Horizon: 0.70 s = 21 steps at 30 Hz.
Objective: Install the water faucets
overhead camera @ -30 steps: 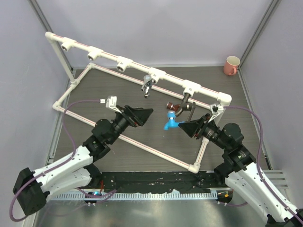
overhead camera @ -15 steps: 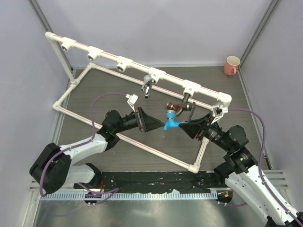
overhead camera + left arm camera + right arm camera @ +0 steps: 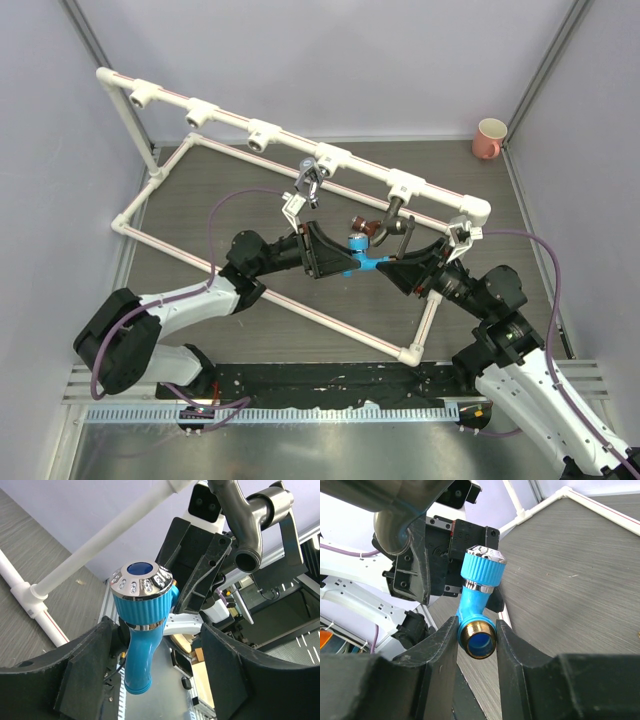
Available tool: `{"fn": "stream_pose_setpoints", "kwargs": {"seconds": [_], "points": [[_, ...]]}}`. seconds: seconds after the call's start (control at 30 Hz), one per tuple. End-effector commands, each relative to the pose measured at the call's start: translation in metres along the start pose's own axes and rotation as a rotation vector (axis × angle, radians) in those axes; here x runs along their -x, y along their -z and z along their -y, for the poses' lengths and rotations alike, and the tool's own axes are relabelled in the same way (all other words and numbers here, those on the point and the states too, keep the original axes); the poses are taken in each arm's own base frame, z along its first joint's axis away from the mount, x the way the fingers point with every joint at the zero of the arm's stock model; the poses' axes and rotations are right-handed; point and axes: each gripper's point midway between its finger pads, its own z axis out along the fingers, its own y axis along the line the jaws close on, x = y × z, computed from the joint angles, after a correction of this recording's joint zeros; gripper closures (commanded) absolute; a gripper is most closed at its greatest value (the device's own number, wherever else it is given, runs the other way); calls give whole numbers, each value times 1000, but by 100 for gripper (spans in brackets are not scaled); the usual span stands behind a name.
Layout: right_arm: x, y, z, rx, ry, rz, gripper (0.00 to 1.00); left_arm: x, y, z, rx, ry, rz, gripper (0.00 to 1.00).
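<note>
Pinching bright blue plastic faucet with ribbed knob and chrome cap (image 3: 476, 592) by brass threaded end: right gripper (image 3: 476, 630), jaws clamped on it. Left gripper (image 3: 155, 640) jaws spread either side of ribbed knob, gap visible both sides. Blue faucet in mid-air over dark table (image 3: 190, 190), near dark grey lever faucet (image 3: 398, 215) hanging from white pipe rail (image 3: 230, 120). Shiny silver faucet (image 3: 310, 183) under next tee leftward. Red-brown copper faucet (image 3: 362, 226) just beside blue one; its mounting unclear.

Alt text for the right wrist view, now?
The right arm's fingers pinch the brass-threaded end of a blue-handled faucet, its ribbed knob pointing away. Behind it are a dark wood-grain tabletop and a white pipe frame.
</note>
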Motion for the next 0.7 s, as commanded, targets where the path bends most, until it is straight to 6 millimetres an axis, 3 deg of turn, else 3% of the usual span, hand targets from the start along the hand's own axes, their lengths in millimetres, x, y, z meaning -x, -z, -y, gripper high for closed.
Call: {"fn": "stream_pose_setpoints", "kwargs": {"seconds": [0.0,0.23,0.57,0.67], "points": [[21,-2,-16,60,54,63,99,3,-8,22,-80,-72,2,30],[18,-3,-16,68,48,56,99,0,-7,22,-77,-86,5,56],[16,-3,-15,71,36,56,99,-10,-6,24,-80,-97,-4,67],[16,-2,-15,70,35,58,99,-11,-4,26,-81,-114,2,87]]}}
